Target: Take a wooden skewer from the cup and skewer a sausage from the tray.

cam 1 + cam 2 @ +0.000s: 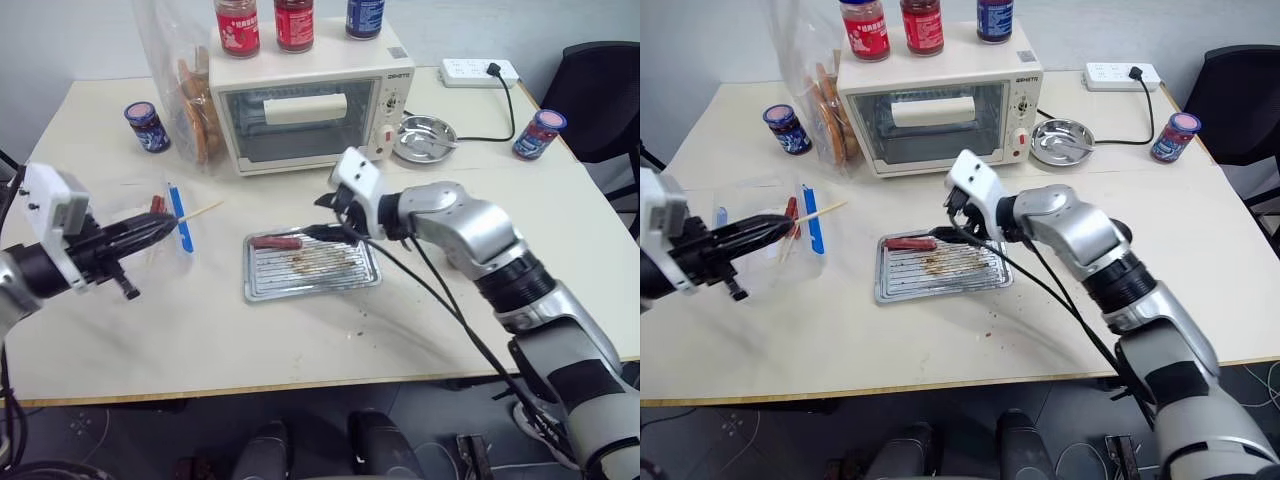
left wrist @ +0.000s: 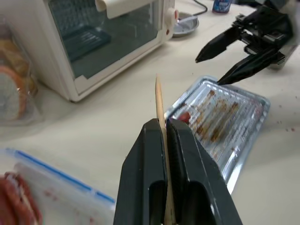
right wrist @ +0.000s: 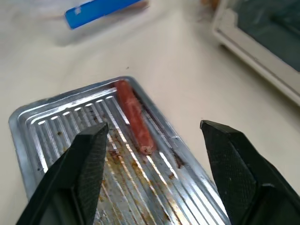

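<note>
My left gripper (image 1: pixel 168 228) is shut on the wooden skewer (image 2: pixel 159 101), a thin pale stick whose pointed tip (image 1: pixel 207 208) juts out past the fingers toward the tray. It hangs left of the tray, above a clear bag. The silver ribbed tray (image 1: pixel 320 277) lies at the table's middle with brown crumbs on it. A short reddish sausage (image 1: pixel 277 241) lies along the tray's far left edge. My right gripper (image 3: pixel 153 127) is open, with its fingers spread just above and right of the sausage (image 3: pixel 135 119) and not touching it. The cup is mostly hidden behind my right arm.
A white toaster oven (image 1: pixel 305 105) with jars on top stands behind the tray, next to a bag of bread (image 1: pixel 185 90). A clear bag with a blue strip (image 1: pixel 178 218) lies under my left gripper. A steel bowl (image 1: pixel 425 138), two jars (image 1: pixel 147 127) (image 1: pixel 540 133) and a power strip (image 1: pixel 480 72) are farther back.
</note>
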Action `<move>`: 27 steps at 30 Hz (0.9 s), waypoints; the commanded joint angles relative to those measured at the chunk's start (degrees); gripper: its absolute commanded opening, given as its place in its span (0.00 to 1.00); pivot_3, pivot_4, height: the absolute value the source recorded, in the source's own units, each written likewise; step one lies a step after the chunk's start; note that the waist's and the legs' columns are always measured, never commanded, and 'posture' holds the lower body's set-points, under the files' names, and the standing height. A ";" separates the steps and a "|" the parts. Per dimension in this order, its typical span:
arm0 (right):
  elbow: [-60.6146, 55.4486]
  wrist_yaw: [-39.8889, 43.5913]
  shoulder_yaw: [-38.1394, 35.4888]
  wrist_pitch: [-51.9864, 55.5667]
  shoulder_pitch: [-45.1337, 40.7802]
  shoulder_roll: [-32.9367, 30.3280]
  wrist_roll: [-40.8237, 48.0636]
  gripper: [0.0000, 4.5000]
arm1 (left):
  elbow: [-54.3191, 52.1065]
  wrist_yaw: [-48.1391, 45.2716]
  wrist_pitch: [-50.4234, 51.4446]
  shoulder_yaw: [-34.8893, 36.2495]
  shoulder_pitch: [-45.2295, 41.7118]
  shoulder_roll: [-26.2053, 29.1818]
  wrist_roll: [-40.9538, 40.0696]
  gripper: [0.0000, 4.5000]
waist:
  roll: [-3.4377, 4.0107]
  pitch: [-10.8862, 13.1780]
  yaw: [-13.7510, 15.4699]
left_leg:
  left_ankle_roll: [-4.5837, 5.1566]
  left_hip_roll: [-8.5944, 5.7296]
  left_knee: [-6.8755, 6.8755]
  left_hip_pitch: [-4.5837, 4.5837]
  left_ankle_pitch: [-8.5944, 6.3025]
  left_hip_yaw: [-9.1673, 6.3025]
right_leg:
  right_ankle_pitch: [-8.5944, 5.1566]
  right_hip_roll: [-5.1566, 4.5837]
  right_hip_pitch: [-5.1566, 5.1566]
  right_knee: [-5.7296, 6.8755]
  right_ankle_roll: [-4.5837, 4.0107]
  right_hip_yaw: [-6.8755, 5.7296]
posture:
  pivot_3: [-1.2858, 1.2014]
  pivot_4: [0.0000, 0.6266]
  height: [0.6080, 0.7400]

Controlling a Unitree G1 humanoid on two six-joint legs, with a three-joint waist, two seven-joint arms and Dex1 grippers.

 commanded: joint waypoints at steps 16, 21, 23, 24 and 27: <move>24.75 5.61 -4.00 -13.90 -4.61 17.37 -17.29 0.46 | -6.27 5.07 0.16 4.45 3.80 -0.53 -3.72 0.00 | 0.00 0.00 -0.52 | -0.09 0.01 -0.02 0.01 0.04 0.01 | 0.02 0.03 -0.08 0.14 -0.06 -0.07 | 0.52 0.24 1.00; 28.21 5.22 -6.23 -15.08 -4.97 19.37 -19.16 0.46 | -5.89 5.38 -0.17 3.86 3.37 -0.27 -3.87 0.00 | 0.00 0.00 -0.54 | -0.09 0.01 -0.01 0.01 0.04 0.01 | 0.03 0.03 -0.08 0.16 -0.07 -0.08 | 0.52 0.24 1.00; 29.13 5.22 -6.98 -15.34 -5.03 19.83 -19.78 0.46 | -5.75 5.50 -0.27 3.65 3.22 -0.22 -3.89 0.00 | 0.00 0.00 -0.56 | -0.09 0.01 -0.01 0.01 0.04 0.01 | 0.03 0.03 -0.08 0.16 -0.07 -0.08 | 0.52 0.24 1.00; 29.63 5.24 -7.29 -15.58 -5.07 20.05 -20.16 0.46 | -5.71 5.50 -0.32 3.54 3.20 -0.22 -3.86 0.00 | 0.00 0.00 -0.55 | -0.09 0.01 -0.01 0.01 0.04 0.01 | 0.03 0.03 -0.08 0.16 -0.07 -0.09 | 0.52 0.24 1.00; 31.95 5.04 -8.09 -16.44 -5.38 20.88 -21.31 0.46 | -5.49 5.43 -0.58 3.11 3.09 -0.26 -3.66 0.00 | 0.00 0.00 -0.71 | -0.10 0.01 -0.01 0.01 0.04 0.01 | 0.03 0.03 -0.08 0.17 -0.07 -0.08 | 0.52 0.24 1.00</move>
